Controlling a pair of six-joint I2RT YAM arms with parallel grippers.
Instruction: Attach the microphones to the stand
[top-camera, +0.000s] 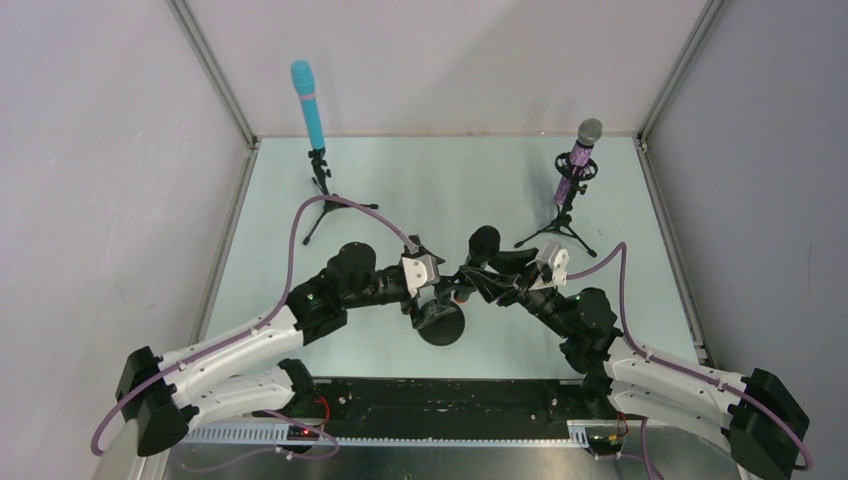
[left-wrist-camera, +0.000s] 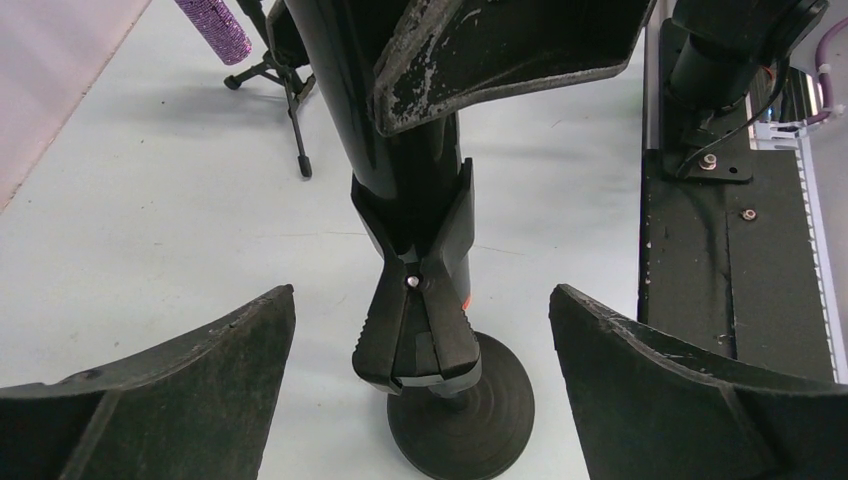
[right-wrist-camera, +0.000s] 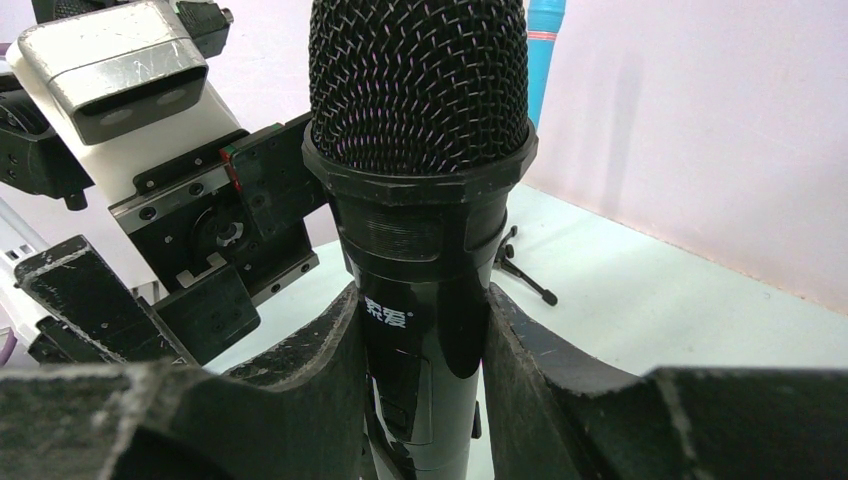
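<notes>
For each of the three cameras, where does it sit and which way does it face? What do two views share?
Top external: high behind the robot, looking down at the table; its left arm, right arm, left gripper and right gripper show.
Left wrist: on the left arm, facing the black stand between its own wide-open jaws.
Right wrist: on the right arm, facing the black microphone, its own jaws shut on it.
Shared: both wrist views show the black microphone; the right wrist view also shows the left gripper.

White shells (top-camera: 240, 345), black joints (top-camera: 352, 270) — purple cables (top-camera: 297, 225) (scuffed black pincer fingers (left-wrist-camera: 180, 390)).
</notes>
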